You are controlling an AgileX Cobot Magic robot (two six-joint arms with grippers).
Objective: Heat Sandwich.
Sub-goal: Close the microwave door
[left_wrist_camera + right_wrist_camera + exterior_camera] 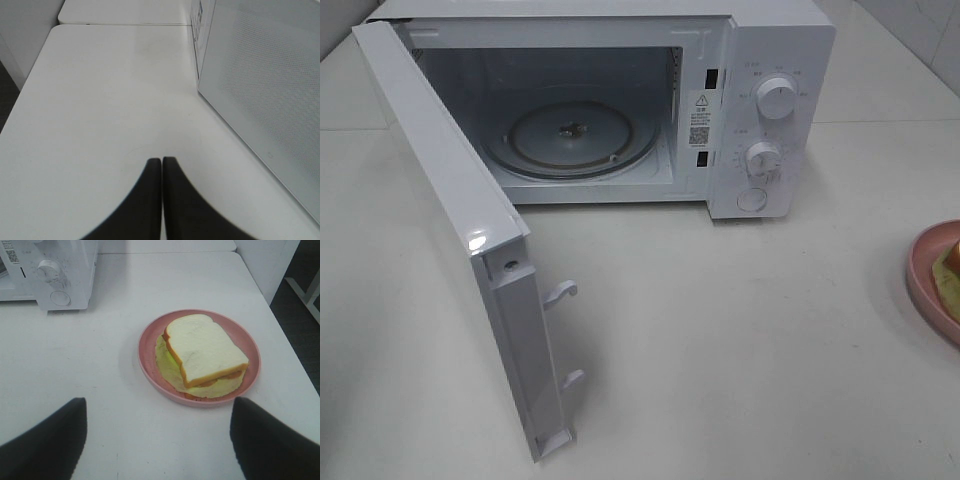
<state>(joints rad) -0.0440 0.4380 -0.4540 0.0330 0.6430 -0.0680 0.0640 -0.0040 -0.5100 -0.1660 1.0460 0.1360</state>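
Observation:
The sandwich point(205, 352), white bread with tan crust and pale green-yellow filling, lies on a round pink plate point(150, 347) on the white table; only its edge point(950, 275) and the plate's rim point(920, 270) show at the far right of the high view. My right gripper point(157, 440) hangs open just short of the plate, fingers spread wide with nothing between them. My left gripper point(162, 162) is shut and empty over bare table, beside the outer face of the microwave door point(265, 95). Neither arm shows in the high view.
The white microwave point(775, 110) stands at the back with its door point(450, 200) swung wide open toward the front left. Its glass turntable point(570, 135) is bare. Two knobs and a round button sit on the right panel point(50, 275).

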